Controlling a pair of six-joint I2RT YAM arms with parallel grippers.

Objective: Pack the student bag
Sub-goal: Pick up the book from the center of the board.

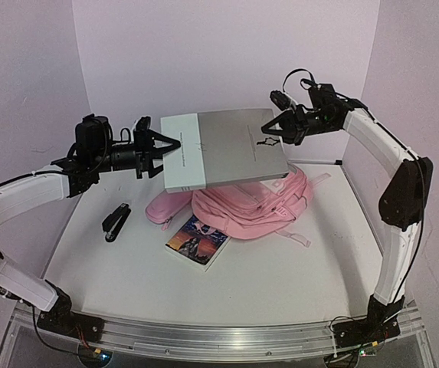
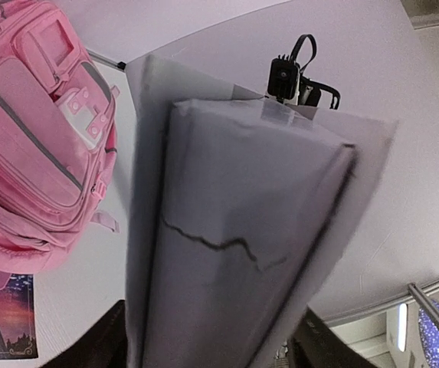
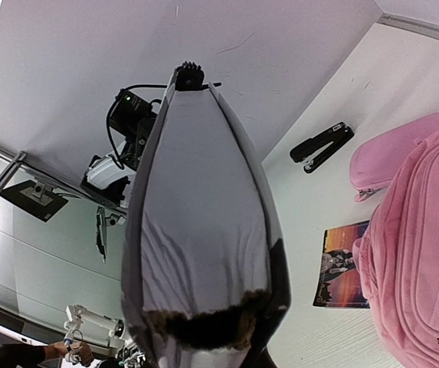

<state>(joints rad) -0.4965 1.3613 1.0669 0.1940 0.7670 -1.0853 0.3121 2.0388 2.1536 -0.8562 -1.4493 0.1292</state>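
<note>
One illustrated paperback book (image 1: 197, 239): flat on the white table (image 1: 280, 268), just in front of the bag.
Black stapler (image 1: 116, 221): on the table, left of the paperback, well apart from it.
Student bag (image 1: 265, 211): large pink fabric backpack, lying mid-table, small pink zip pouch (image 1: 167, 208) at its left side.
Flat grey binder (image 1: 227, 149): in the air above the bag.
Right gripper (image 1: 267, 131): narrow, clamped on the binder's right edge.
Left gripper (image 1: 176, 143): fingers straddle the binder's left edge; pinching or not, cannot tell.
</note>
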